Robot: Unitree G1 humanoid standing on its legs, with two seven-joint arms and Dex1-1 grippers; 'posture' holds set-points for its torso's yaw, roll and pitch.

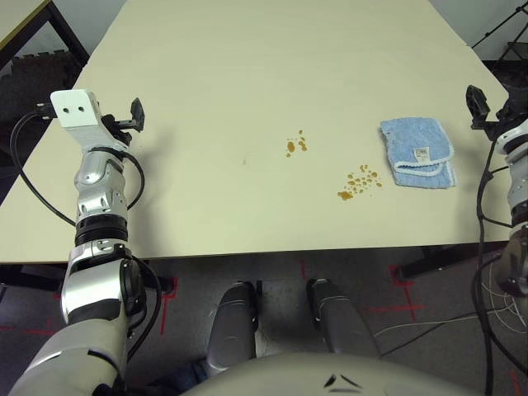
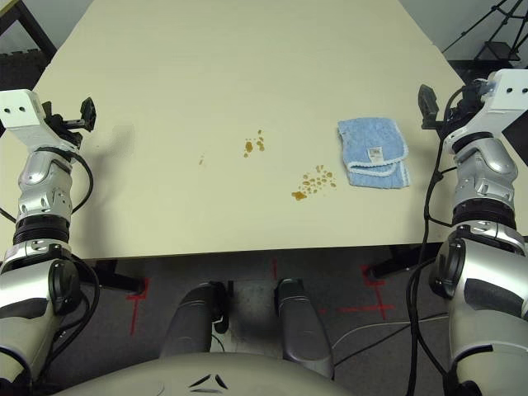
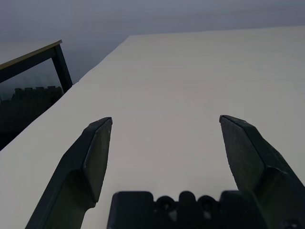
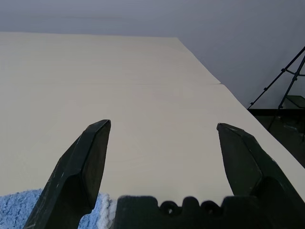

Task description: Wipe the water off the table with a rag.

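The light blue rag [image 1: 417, 153] lies folded on the right part of the cream table [image 1: 247, 66], white tag facing up. Two small clusters of orange-brown water droplets sit left of it: one [image 1: 297, 145] mid-table, the other [image 1: 359, 183] nearer the front edge. My right gripper [image 2: 429, 107] hovers open by the table's right edge, just right of the rag. In the right wrist view, the gripper [image 4: 163, 125] holds nothing, and a corner of the rag [image 4: 14, 210] peeks beside one finger. My left gripper [image 1: 136, 115] is open over the table's left side, far from the rag; its wrist view [image 3: 164, 119] shows it empty.
A smaller table with a black frame [image 1: 16, 16] stands off the far left corner. A dark tripod [image 2: 487, 33] stands beyond the right edge. Cables [image 1: 437, 326] and red tape marks lie on the floor below the front edge.
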